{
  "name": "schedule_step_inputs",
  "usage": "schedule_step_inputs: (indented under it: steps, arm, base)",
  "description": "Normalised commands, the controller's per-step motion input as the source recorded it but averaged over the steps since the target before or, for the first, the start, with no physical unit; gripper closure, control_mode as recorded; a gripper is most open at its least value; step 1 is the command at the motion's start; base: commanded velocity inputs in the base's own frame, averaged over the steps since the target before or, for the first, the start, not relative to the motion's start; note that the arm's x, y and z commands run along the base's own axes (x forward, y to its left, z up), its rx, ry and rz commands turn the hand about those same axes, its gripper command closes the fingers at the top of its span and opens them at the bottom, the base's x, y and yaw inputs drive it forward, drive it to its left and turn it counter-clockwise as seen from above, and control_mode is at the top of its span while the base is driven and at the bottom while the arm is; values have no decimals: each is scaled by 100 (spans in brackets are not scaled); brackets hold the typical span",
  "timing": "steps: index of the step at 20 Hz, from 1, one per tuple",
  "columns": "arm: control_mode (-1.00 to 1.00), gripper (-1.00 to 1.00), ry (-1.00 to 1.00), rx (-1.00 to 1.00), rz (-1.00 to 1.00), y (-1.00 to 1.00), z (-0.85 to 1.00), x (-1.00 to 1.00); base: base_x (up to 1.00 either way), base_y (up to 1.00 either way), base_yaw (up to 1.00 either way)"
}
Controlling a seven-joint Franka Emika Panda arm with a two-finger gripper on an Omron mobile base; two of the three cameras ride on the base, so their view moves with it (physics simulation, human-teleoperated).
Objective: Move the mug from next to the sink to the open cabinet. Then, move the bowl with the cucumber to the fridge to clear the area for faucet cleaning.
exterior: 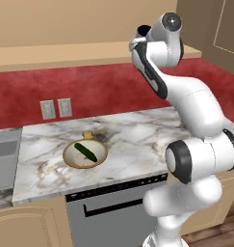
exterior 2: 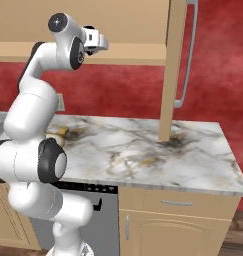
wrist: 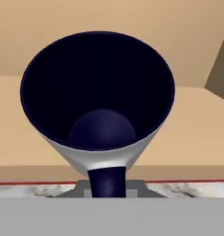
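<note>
Marble counter (exterior: 137,140) runs under a red backsplash, with a tan shelf board of the open cabinet (exterior: 65,53) above it. Left base view: bowl (exterior: 85,154) sits on the counter, left of the arm, with the cucumber (exterior: 85,152) lying inside it. Sink (exterior: 4,154) is left of the bowl, at the counter's edge. Two wall outlets (exterior: 56,109) on the backsplash above and left of the bowl. Dishwasher front (exterior: 113,212) sits below the counter under the bowl. Mug (exterior: 143,31) is up at the arm's hand, at shelf level, dark rim just showing.

Right base view: same counter (exterior 2: 153,150), bare marble to the right of the arm. Tan cabinet panel (exterior 2: 172,65) drops to the counter with a long grey handle (exterior 2: 188,55) beside it. Gripper (exterior 2: 95,40) is raised at shelf-board height; cannot tell finger state from here. Bowl rim (exterior 2: 60,134) peeks out behind the arm.

Hand view: mug (wrist: 97,92) is close up, dark inside facing the camera, dark handle (wrist: 107,182) toward the bottom, over the tan shelf board (wrist: 196,138). Fingertips hidden, so cannot tell whether the gripper is pinching it.
</note>
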Motion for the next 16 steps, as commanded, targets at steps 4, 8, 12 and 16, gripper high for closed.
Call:
schedule_step_inputs:
  steps: [4,8,12,16]
  arm:
    - [-100,100,2,0,0,-1,-6,65]
    - [-100,100,4,0,0,-3,-34,42]
    - [-100,100,6,0,0,-8,-46,31]
    - [-100,100,4,0,0,-8,-32,32]
  base:
    - [0,0,0]
    - [0,0,0]
    - [0,0,0]
    - [0,0,0]
